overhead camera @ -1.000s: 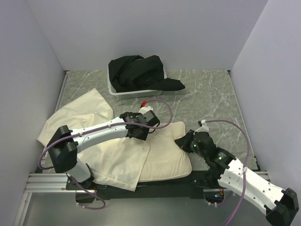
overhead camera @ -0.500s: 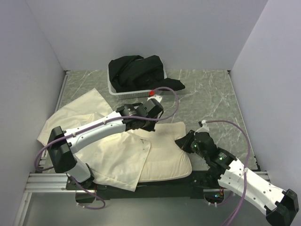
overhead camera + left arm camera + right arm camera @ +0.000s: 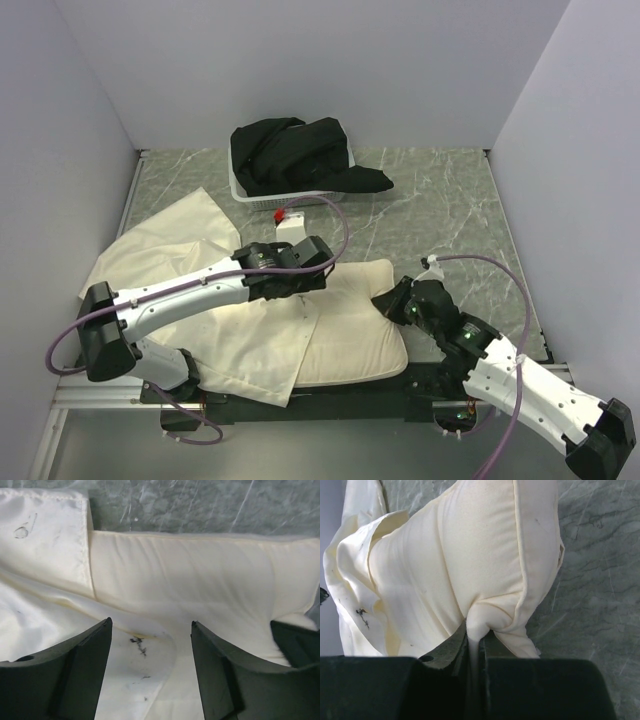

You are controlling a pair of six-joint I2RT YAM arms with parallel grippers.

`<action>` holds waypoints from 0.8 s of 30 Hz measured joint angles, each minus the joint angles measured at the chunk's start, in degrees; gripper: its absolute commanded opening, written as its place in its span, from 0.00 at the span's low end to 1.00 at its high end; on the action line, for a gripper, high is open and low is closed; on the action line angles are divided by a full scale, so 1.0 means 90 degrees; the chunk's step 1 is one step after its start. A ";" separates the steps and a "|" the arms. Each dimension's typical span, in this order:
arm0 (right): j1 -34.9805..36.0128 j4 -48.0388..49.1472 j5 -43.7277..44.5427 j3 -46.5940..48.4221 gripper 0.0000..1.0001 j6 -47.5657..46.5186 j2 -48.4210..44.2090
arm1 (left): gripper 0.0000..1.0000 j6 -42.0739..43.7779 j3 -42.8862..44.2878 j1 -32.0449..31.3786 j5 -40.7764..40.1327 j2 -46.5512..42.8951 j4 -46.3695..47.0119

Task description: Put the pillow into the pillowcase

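Observation:
The pillow (image 3: 350, 320) lies near the table's front, plain cream side up; its bear print is hidden. The thin cream pillowcase (image 3: 170, 240) spreads to its left, and its open edge overlaps the pillow's left end. My left gripper (image 3: 305, 283) is open and empty, just above that edge. In the left wrist view the left gripper (image 3: 151, 626) hovers over the pillowcase (image 3: 45, 535), which bears small black marks, and the pillow (image 3: 200, 570). My right gripper (image 3: 387, 300) is shut on a pinched fold at the pillow's right edge. The right wrist view shows the right gripper (image 3: 475, 641), the pillow (image 3: 485, 555) and the pillowcase (image 3: 350, 565).
A white basket (image 3: 255, 200) holding a heap of black cloth (image 3: 295, 155) stands at the back centre. The table is grey marbled (image 3: 440, 200). Grey walls close in the left, back and right sides.
My left gripper rose toward the basket, then came back down over the pillowcase edge, and its arm swung left. The right arm and the pillow have stayed still.

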 measured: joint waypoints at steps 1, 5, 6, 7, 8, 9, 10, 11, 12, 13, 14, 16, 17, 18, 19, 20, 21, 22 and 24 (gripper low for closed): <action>0.0002 0.0027 0.0000 0.0000 0.00 0.0000 0.0034 | 0.68 -0.0163 0.0005 -0.0032 -0.0100 0.0024 0.0053; 0.0000 0.0078 0.0002 -0.0007 0.00 -0.0002 0.0090 | 0.67 -0.0617 0.0121 -0.0075 -0.0401 0.0410 0.0092; 0.0000 0.0087 0.0002 -0.0010 0.00 -0.0002 0.0090 | 0.67 -0.0695 0.0158 -0.0080 -0.0478 0.0597 0.0119; 0.0000 0.0090 0.0002 -0.0012 0.00 0.0000 0.0092 | 0.67 -0.0765 0.0168 -0.0090 -0.0527 0.0750 0.0148; 0.0000 0.0107 0.0002 -0.0022 0.00 0.0000 0.0092 | 0.68 -0.0816 0.0168 -0.0104 -0.0573 0.0901 0.0151; 0.0000 0.0126 0.0002 -0.0034 0.00 0.0000 0.0095 | 0.68 -0.0862 0.0168 -0.0119 -0.0607 0.1005 0.0134; 0.0000 0.0136 0.0002 -0.0046 0.00 0.0000 0.0097 | 0.68 -0.0940 0.0168 -0.0141 -0.0639 0.1110 0.0112; 0.0000 0.0141 0.0002 -0.0053 0.00 0.0000 0.0097 | 0.69 -0.1003 0.0168 -0.0165 -0.0668 0.1175 0.0066; 0.0000 0.0175 0.0002 -0.0073 0.00 0.0000 0.0104 | 0.69 -0.1095 0.0168 -0.0202 -0.0714 0.1209 -0.0005; 0.0000 0.0202 0.0002 -0.0095 0.00 0.0000 0.0104 | 0.70 -0.1173 0.0168 -0.0236 -0.0775 0.1209 -0.0068; 0.0000 0.0216 0.0002 -0.0107 0.00 0.0000 0.0117 | 0.70 -0.1234 0.0168 -0.0262 -0.0818 0.1197 -0.0114; 0.0000 0.0248 0.0002 -0.0117 0.00 0.0000 0.0175 | 0.68 -0.1326 0.0163 -0.0308 -0.0896 0.1171 -0.0168; 0.0000 0.0272 0.0002 -0.0117 0.00 0.0000 0.0211 | 0.65 -0.1353 0.0146 -0.0318 -0.0918 0.1158 -0.0165; 0.0000 0.0301 0.0002 -0.0117 0.00 0.0000 0.0250 | 0.63 -0.1375 0.0114 -0.0323 -0.0933 0.1156 -0.0165; 0.0000 0.0321 -0.0002 -0.0119 0.00 0.0000 0.0294 | 0.59 -0.1399 0.0097 -0.0323 -0.0935 0.1156 -0.0163; 0.0000 0.0335 -0.0002 -0.0117 0.00 0.0000 0.0318 | 0.56 -0.1411 0.0068 -0.0323 -0.0933 0.1158 -0.0160; 0.0000 0.0347 0.0000 -0.0119 0.00 0.0000 0.0342 | 0.56 -0.1426 0.0029 -0.0323 -0.0935 0.1158 -0.0158; 0.0000 0.0355 0.0000 -0.0119 0.00 0.0000 0.0352 | 0.55 -0.1435 -0.0022 -0.0323 -0.0935 0.1158 -0.0160; 0.0000 0.0357 0.0000 -0.0119 0.00 -0.0002 0.0352 | 0.57 -0.1443 -0.0131 -0.0323 -0.0935 0.1158 -0.0168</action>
